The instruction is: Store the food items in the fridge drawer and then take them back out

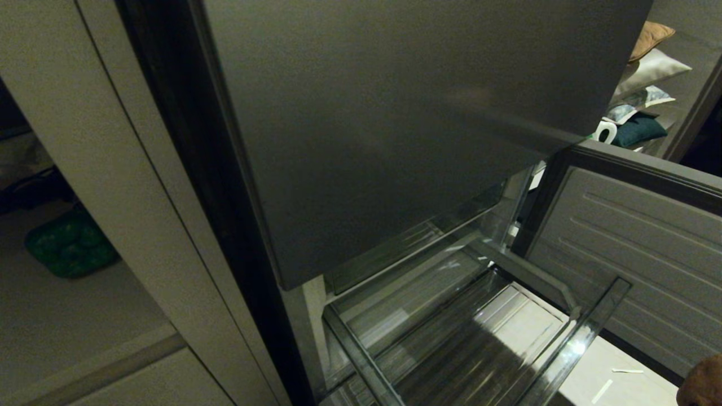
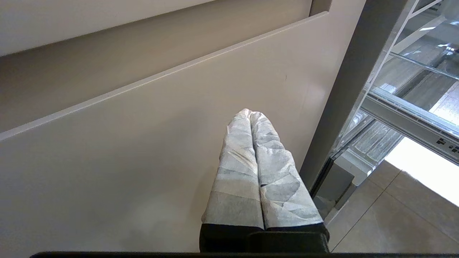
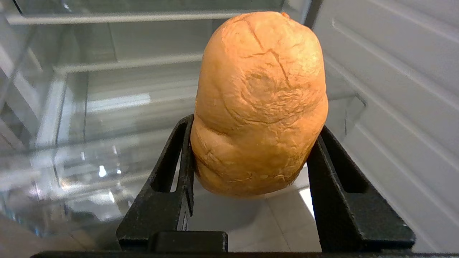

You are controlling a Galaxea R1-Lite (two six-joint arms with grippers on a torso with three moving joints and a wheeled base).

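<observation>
- Right gripper (image 3: 251, 157) clamped about half-open on the tan-brown food item (image 3: 260, 104), black fingers (image 3: 179, 168) pressing its two flanks low down, most of the rough-skinned lump standing proud beyond the tips
- Seen in the head view only as a brown edge at the lower right corner (image 1: 702, 380), held in the air off the drawer's front corner, beside the open lower door (image 1: 637, 265)
- Could roll or pivot out of the pinch: rounded body, grip below its middle, so any jolt or quick tilt likely to tip it forward
- Could knock against the fridge drawer (image 1: 581, 338) at its low clear front lip if brought in too low; see-through plastic hard to judge by eye
- Could clip the ribbed inner face of the open door, close on the holding arm's side
- If let go from high up, likely to bounce or roll along the ribbed floor toward the back
- Fridge drawer pulled out beneath the grey steel upper door (image 1: 406, 124); nothing visible in the part in view, its nearest stretch cut off by the frame
- Left gripper (image 2: 251, 118) with its wrapped fingers pressed together on nothing, parked by the beige cabinet panel (image 2: 125, 154) beside the fridge frame
</observation>
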